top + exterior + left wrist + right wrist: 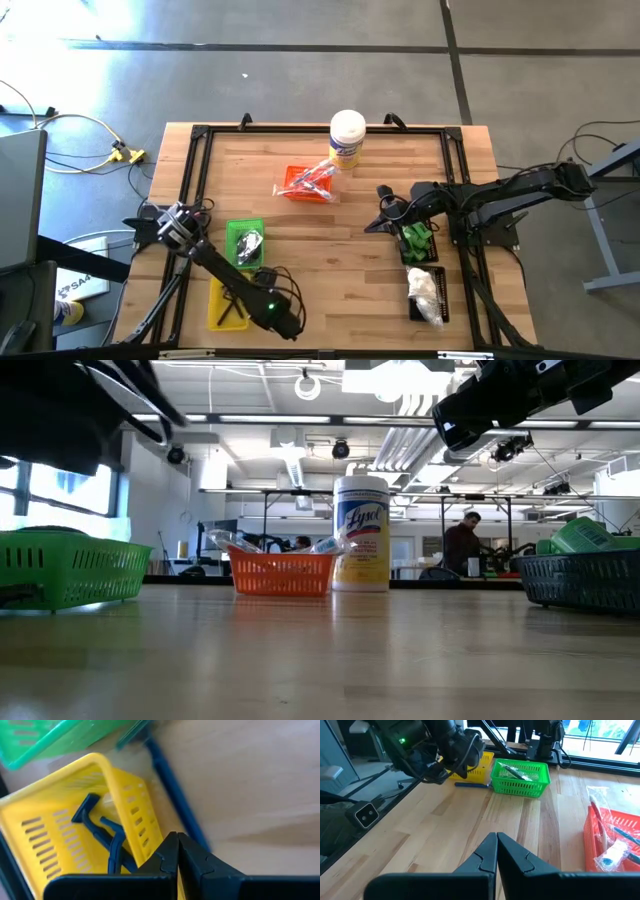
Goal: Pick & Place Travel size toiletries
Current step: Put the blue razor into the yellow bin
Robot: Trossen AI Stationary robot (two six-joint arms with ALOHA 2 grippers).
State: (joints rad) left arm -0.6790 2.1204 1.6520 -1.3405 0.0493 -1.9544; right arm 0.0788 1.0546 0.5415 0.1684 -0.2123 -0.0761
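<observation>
Just beyond the closed left gripper (177, 851) lies a blue razor (172, 790).

Wood table (330, 260) w/ orange tray (305, 184), green tray (245, 243), yellow tray (228, 303), black trays (427, 270), canister (347, 137).

Wooden table (330, 255) with black frame rails along its edges. Large white canister (347, 138) with yellow label upright near the far edge, just beside orange tray (305, 186). Green tray (245, 243) toward the left side, yellow tray (226, 302) near the front-left corner. Two black mesh trays at right: one (416, 243) nearer the middle, another (428, 296) toward the front. Yellow cable (75, 128) on grey floor. Person (461, 546) in the room beyond.
</observation>
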